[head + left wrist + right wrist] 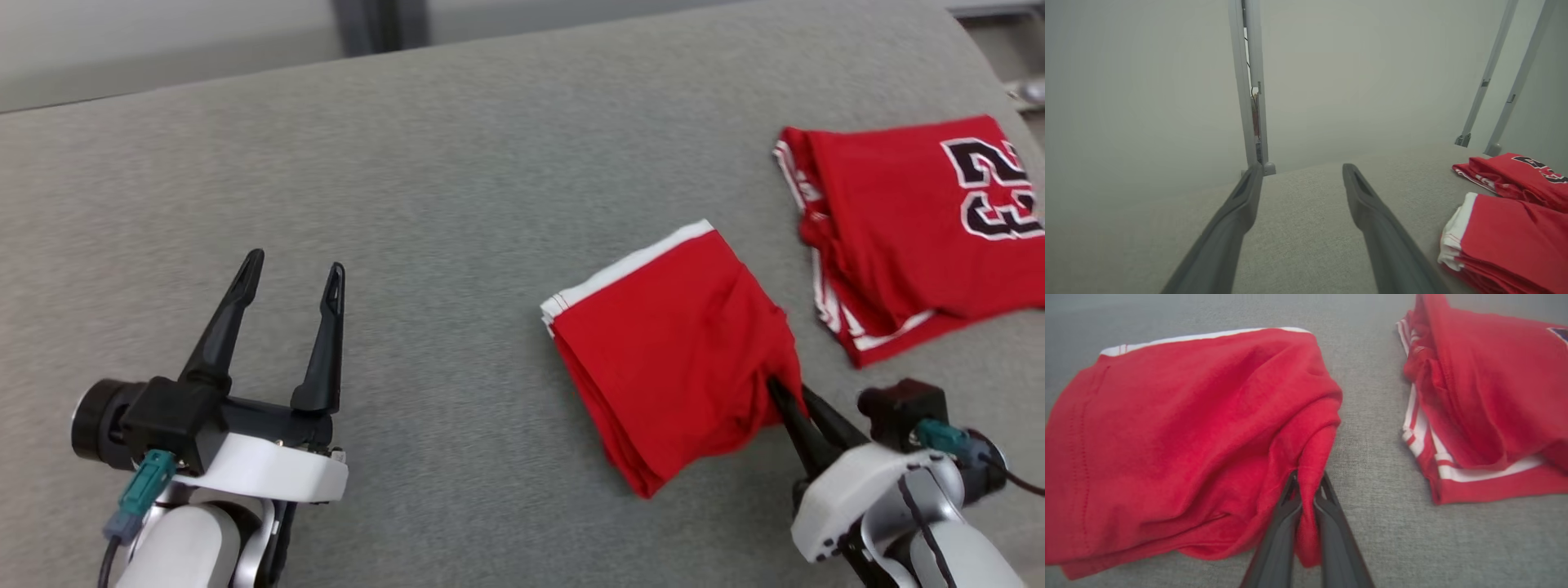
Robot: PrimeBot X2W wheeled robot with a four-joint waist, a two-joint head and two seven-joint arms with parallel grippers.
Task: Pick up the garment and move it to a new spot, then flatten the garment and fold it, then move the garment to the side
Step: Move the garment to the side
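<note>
Now the folded red garment (669, 343) lies on the grey surface (449, 163), right of the middle and on the near half. Its white hem (629, 265) runs along the far left edge, and the stacked layers of the fold show along the near left side. The right gripper (788, 396) reaches in from the near right, its two dark fingers pressed together on the garment's near right corner. In the right wrist view a bunched ridge of red cloth sits pinched between the fingers (1286, 522), and folds run from the grip up into the body of the garment (1167, 437). The rest of the garment rests on the surface.

A second red piece, a jersey (906, 237) with a dark number edged in white and striped white trim, lies further right and further away. It sits near the garment but apart from it, with a strip of grey between them.

The left gripper (295, 263) hangs at the near left, well apart from both pieces, its fingers spread wide with nothing between them. The left wrist view shows bare grey cloth beyond it, and pale metal posts (1251, 81) standing at the far edge.
</note>
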